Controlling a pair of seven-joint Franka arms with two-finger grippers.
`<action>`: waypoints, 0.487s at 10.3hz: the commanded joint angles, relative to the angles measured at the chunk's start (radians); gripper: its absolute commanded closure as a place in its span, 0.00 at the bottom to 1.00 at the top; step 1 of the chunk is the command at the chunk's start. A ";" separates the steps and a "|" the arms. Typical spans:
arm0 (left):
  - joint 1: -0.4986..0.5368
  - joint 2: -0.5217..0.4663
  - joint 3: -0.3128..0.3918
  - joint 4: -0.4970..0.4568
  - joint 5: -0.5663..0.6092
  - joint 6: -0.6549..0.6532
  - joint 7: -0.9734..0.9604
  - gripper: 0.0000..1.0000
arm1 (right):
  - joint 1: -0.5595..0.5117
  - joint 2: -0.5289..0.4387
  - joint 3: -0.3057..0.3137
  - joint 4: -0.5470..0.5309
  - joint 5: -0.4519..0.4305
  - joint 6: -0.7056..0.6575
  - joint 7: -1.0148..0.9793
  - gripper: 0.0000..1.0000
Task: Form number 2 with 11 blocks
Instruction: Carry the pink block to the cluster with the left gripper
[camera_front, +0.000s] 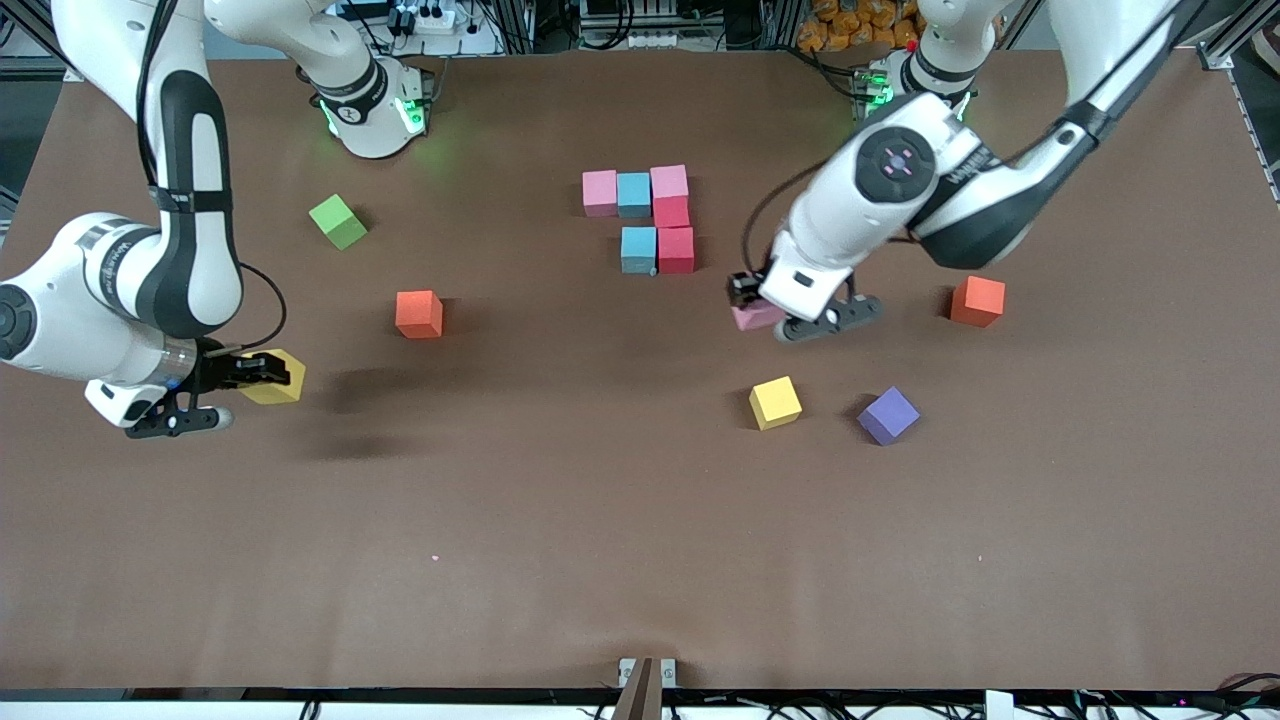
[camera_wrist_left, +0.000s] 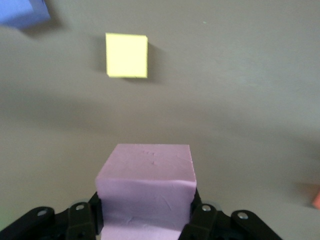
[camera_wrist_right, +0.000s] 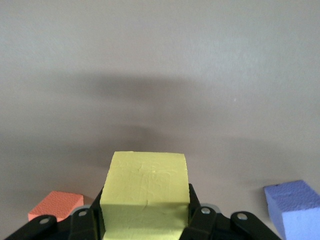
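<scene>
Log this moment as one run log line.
left gripper: shut on pink cube | right gripper: shut on yellow cube | number 2: six cubes placed, unfinished

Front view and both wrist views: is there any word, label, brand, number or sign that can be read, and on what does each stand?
None can be read.
Dark lettering on the right arm's white forearm: too blurred to read.
Dark lettering on the left arm's white wrist link: too blurred to read.
The small matte coloured cubes and the brown table cover bear no text.
</scene>
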 joint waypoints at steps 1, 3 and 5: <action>-0.089 -0.012 0.005 0.050 -0.025 -0.029 -0.258 0.92 | -0.037 0.000 0.006 0.098 0.016 -0.097 -0.001 0.73; -0.161 -0.012 0.002 0.074 -0.026 -0.029 -0.501 0.93 | -0.026 0.008 0.035 0.153 0.016 -0.111 0.087 0.73; -0.216 -0.010 -0.001 0.080 -0.026 -0.029 -0.721 0.93 | 0.003 0.014 0.108 0.203 0.014 -0.111 0.152 0.73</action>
